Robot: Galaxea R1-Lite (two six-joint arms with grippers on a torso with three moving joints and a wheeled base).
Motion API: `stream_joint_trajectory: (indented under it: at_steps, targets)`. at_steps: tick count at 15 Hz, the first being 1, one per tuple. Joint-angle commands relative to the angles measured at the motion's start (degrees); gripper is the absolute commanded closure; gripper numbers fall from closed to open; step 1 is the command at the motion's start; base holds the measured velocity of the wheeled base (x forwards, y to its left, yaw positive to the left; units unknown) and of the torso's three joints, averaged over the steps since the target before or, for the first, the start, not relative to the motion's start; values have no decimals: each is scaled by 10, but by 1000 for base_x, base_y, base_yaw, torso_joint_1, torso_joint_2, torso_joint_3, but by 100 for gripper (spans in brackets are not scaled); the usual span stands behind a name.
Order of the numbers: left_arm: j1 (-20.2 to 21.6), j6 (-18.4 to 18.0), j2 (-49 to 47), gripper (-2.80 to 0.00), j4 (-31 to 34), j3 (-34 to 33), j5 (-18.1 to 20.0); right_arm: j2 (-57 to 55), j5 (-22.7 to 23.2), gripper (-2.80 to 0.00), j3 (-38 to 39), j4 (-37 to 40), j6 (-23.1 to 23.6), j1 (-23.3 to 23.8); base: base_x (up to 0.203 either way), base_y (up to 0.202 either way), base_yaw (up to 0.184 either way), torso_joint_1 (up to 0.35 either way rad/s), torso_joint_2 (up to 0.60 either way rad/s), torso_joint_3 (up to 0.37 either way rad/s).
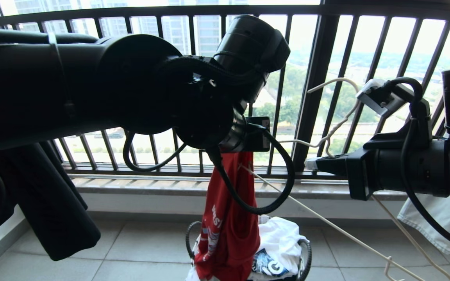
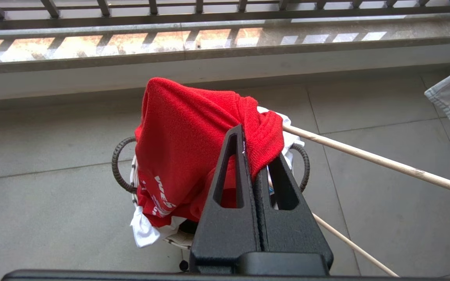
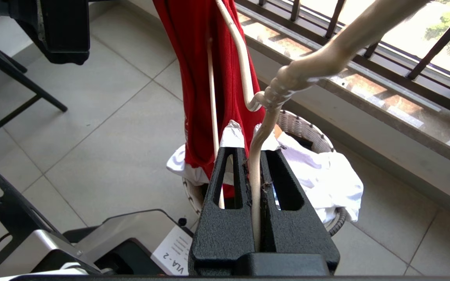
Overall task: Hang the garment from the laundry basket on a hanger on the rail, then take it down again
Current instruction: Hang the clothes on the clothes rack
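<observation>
With my left gripper (image 2: 254, 156) pinching the shirt (image 2: 186, 148) and my right gripper (image 3: 253, 171) clamping the hanger (image 3: 266, 97), I should feed one hanger arm steadily into the neck opening.

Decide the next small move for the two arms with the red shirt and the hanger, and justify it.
Probably slide the hanger arm further into the red T-shirt. The left pincer holds the shirt bunched above the basket, the right pincer clamps the hanger below its neck, and one arm already pokes into the cloth.
</observation>
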State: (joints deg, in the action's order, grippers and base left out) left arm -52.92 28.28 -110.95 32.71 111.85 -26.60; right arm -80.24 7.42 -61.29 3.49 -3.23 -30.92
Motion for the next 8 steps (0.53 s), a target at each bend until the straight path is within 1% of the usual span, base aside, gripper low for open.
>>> stream_joint_trajectory:
  at_steps: [1,2,4,6,8]
  targets:
    - [-9,12,7,0,2,1,-2,-10,-4,0,0,-9,1,9,0,0,0,0,0,0]
    - [-10,13,10,0,1,1,-2,-11,-5,0,1,-11,1,10,0,0,0,0,0,0]
    - [-31,19,17,0,1,1,-2,-22,-6,0,1,-14,0,10,0,0,0,0,0,0]
    - [-43,32,20,0,2,0,-1,-23,-6,0,2,-15,0,10,0,0,0,0,0,0]
    - [-47,46,20,0,2,0,1,-23,-4,0,3,-15,-1,10,0,0,0,0,0,0]
